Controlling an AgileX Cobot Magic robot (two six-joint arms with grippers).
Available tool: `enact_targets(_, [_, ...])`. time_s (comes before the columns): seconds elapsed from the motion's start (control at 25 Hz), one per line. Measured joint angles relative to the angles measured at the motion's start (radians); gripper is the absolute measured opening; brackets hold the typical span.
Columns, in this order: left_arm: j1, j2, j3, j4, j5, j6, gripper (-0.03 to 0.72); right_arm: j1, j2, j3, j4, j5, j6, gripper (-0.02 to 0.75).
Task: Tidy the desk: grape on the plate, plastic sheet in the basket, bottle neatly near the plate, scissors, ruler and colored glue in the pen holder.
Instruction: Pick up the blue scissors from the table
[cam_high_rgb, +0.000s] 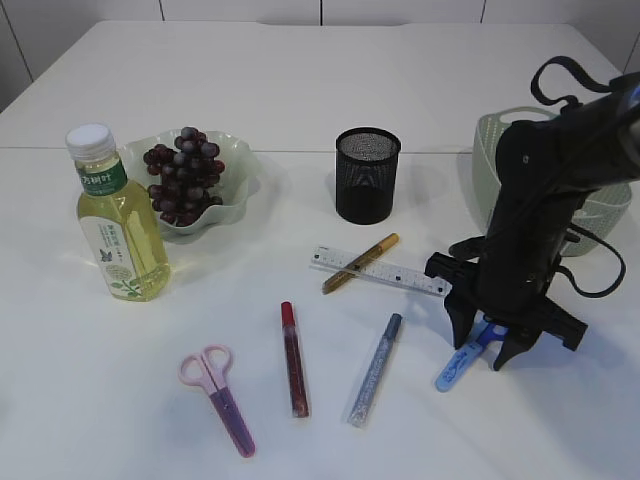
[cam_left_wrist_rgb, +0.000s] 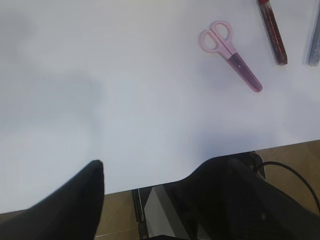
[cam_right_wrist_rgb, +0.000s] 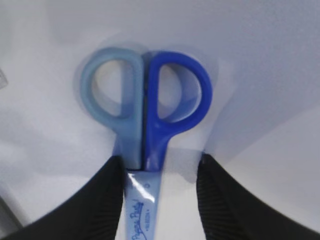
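Exterior view bright and even on my end, light soft from above. White table (cam_high_rgb: 300, 90) near washout at 12 o'clock. Short soft shadows under the bottle (cam_high_rgb: 118, 215) and the pens. Sharp throughout.

Left wrist view duller, bluish cast. Broad faint shadow patches at 9 and 6 o'clock. Pink scissors (cam_left_wrist_rgb: 229, 47) crisp; dark fingers (cam_left_wrist_rgb: 75, 205) at the bottom edge blurred.

Right wrist view soft overall. Blue scissors (cam_right_wrist_rgb: 145, 105) slightly blurred, haloed by a pale double shadow. Small glare on the blade cover at 6 o'clock.

Grapes (cam_high_rgb: 183, 175) on plate (cam_high_rgb: 236, 195), bottle (cam_high_rgb: 116, 218) left, pen holder (cam_high_rgb: 367, 174) right.
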Motion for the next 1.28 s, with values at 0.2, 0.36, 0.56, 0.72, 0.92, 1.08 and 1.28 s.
enact_targets(0.2, [0.000,0.000,0.000,0.000,0.000,0.000,0.543,0.000,0.000,0.000,-0.004,0.000,0.013,0.386])
enact_targets(0.36, [0.000,0.000,0.000,0.000,0.000,0.000,0.543,0.000,0.000,0.000,-0.006,0.000,0.026,0.386])
enact_targets(0.56, [0.000,0.000,0.000,0.000,0.000,0.000,0.543,0.000,0.000,0.000,-0.006,0.000,0.028,0.386])
enact_targets(0.72, [0.000,0.000,0.000,0.000,0.000,0.000,0.543,0.000,0.000,0.000,-0.004,-0.002,0.029,0.386])
enact_targets(0.92, [0.000,0.000,0.000,0.000,0.000,0.000,0.543,0.000,0.000,0.000,0.005,-0.002,0.029,0.386])
enact_targets(1.08, [0.000,0.000,0.000,0.000,0.000,0.000,0.543,0.000,0.000,0.000,0.005,-0.004,0.031,0.386])
enact_targets(1.28, [0.000,0.000,0.000,0.000,0.000,0.000,0.543,0.000,0.000,0.000,0.005,-0.014,0.031,0.385])
